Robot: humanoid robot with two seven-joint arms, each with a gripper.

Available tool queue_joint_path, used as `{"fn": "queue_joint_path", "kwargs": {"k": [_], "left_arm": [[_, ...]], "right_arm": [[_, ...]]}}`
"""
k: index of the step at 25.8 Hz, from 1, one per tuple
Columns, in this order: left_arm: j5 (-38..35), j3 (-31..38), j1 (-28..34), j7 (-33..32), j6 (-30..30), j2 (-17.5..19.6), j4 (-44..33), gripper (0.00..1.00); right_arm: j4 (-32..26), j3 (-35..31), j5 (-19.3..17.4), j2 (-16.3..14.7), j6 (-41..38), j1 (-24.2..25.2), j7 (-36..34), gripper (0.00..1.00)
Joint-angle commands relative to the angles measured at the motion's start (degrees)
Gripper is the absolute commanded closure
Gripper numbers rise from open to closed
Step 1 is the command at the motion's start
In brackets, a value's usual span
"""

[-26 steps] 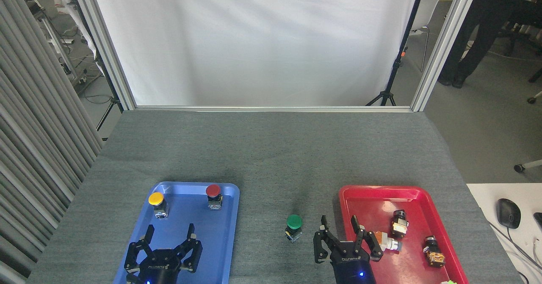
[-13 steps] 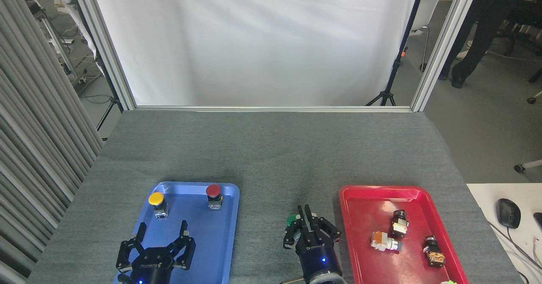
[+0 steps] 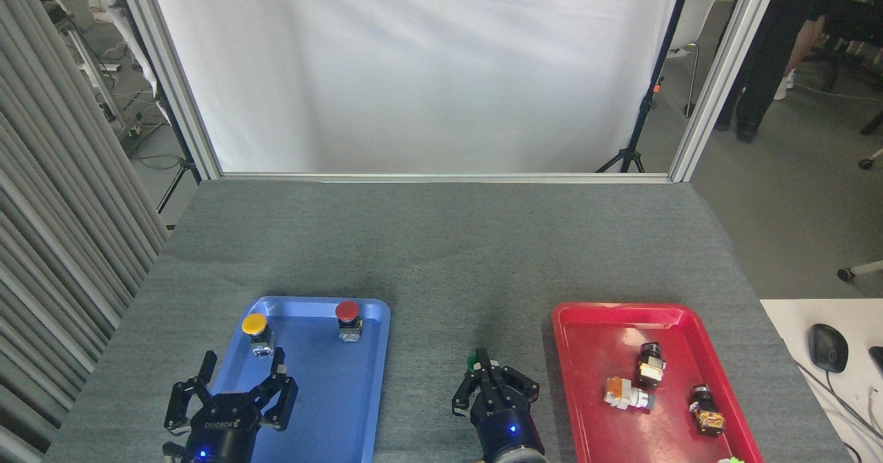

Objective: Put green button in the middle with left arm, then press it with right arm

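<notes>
Judging from the head view, the only view given, the first half of the task appears done: the small push-button with a dark-green mushroom cap (image 3: 473,361) is seen on the bare grey felt-like table cloth (image 3: 441,256), between the blue plastic tray (image 3: 359,408) and the red plastic tray (image 3: 593,325), so it lies in the middle. Only a sliver of the green cap is visible, since the rest is covered by the right arm's black two-fingered gripper (image 3: 488,373). That gripper's fingers are drawn together into a narrow point directly over the cap; whether contact is made, or the cap is pushed down, cannot be told from this angle. The pressing step is therefore judged to be under way but not confirmed as finished.

At the lower left, the left arm's black two-fingered gripper (image 3: 231,397) is seen with its fingers spread wide and nothing held between them, over the near left edge of the blue tray. A yellow-capped button (image 3: 254,326) and a red-capped button (image 3: 347,312) are left standing upright at the far end of that tray. Several small loose parts (image 3: 648,373) are scattered in the red tray.
</notes>
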Motion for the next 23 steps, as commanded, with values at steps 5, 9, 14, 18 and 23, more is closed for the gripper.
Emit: {"fn": "queue_joint_path", "kwargs": {"k": [5, 9, 14, 18, 23], "left_arm": [[0.2, 0.8, 0.1, -0.3, -0.7, -0.2, -0.1, 0.0], [0.3, 0.8, 0.0, -0.3, -0.7, -0.3, -0.1, 0.0], [2.8, 0.9, -0.3, -0.9, -0.7, -0.4, 0.2, 0.0], [5.1, 0.8, -0.4, -0.9, -1.3, 0.0, 0.3, 0.0], [5.1, 0.9, -1.0, -0.9, -3.0, 0.1, 0.4, 0.0]], "right_arm": [[-1.9, -0.2, 0.0, 0.0, 1.8, 0.0, -0.1, 0.93], [-6.0, -0.5, 0.0, 0.0, 3.0, 0.0, -0.3, 0.93], [-12.3, -3.1, -0.1, -0.6, 2.5, 3.3, -0.6, 0.74], [-16.2, -7.2, -0.6, -1.9, 2.7, 7.0, -2.2, 0.17], [-17.9, -10.6, -3.7, -6.1, 2.4, 9.9, -6.5, 0.0]]}}
